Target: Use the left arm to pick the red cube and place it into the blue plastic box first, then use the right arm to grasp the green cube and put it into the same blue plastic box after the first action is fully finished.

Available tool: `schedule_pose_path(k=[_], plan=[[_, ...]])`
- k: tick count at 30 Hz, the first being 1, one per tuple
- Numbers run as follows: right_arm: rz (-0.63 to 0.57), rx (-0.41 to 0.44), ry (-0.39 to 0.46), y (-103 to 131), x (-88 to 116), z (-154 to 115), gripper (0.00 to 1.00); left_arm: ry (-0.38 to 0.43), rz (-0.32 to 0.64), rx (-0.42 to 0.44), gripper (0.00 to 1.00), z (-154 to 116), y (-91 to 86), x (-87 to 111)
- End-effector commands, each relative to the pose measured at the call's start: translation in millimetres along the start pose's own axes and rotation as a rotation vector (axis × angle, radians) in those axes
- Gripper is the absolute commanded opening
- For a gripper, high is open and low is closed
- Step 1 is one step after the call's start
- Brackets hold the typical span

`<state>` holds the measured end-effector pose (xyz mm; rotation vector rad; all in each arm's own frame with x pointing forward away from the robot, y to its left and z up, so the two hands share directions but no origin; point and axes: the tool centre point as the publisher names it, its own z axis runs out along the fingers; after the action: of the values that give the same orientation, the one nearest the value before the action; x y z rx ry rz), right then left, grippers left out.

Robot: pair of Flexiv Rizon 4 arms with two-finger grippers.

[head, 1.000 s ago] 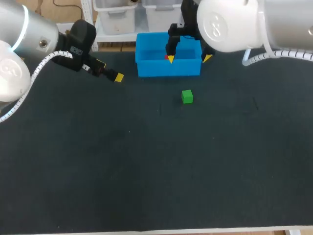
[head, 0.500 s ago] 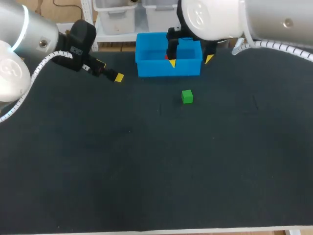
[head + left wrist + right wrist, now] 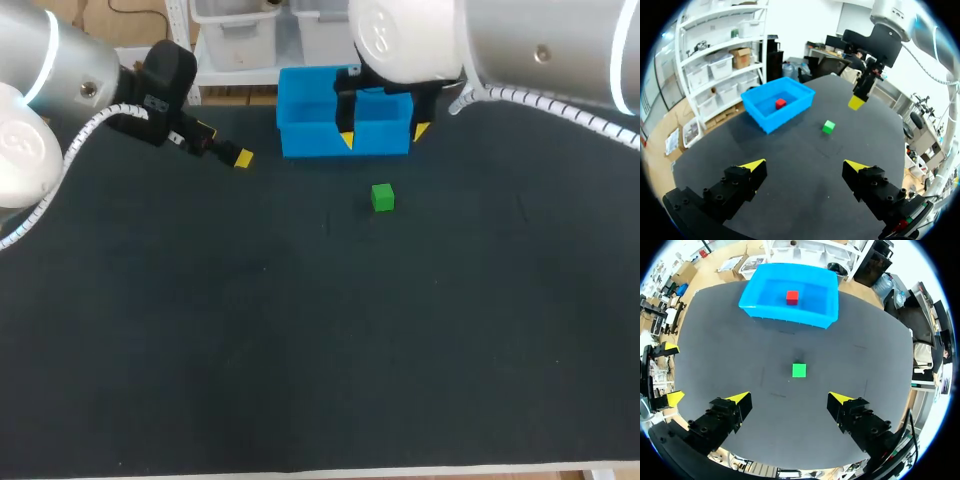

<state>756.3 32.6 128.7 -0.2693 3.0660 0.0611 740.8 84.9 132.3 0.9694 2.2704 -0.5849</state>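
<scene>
The red cube lies inside the blue plastic box at the table's far side; it shows as red cube in the box from the left wrist too. The green cube sits on the mat just in front of the box. My right gripper hangs open over the box's front wall, with the green cube ahead of its gripper. My left gripper stands open and empty, left of the box and well back from the cubes.
Dark mat covers the table; its wide near part carries nothing. My right arm's bulky wrist hangs over the box's back. In the right wrist view the left gripper's yellow fingertips show at the mat's edge.
My right gripper has come down a little over the box. The left arm and both cubes have not moved.
</scene>
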Motion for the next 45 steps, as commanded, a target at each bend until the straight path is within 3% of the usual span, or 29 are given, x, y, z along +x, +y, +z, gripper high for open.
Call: schedule_pose_path(k=[1,14,29,38,45], plan=[[0.011,0.012,0.002,0,2,11,1.0,-0.007,0.003,0.005,1.0,0,1.1,1.4],[0.093,0.015,-0.01,-2,-1,42,1.0,-0.007,0.003,0.005,1.0,0,1.1,1.4],[0.043,0.064,0.033,-6,-8,90,1.0,-0.007,0.003,0.005,1.0,0,1.1,1.4],[0.018,0.077,0.008,-17,-26,102,1.0,-0.007,0.003,0.005,1.0,0,1.1,1.4],[0.011,0.073,0.005,-22,-29,113,1.0,-0.007,0.003,0.005,1.0,0,1.1,1.4]])
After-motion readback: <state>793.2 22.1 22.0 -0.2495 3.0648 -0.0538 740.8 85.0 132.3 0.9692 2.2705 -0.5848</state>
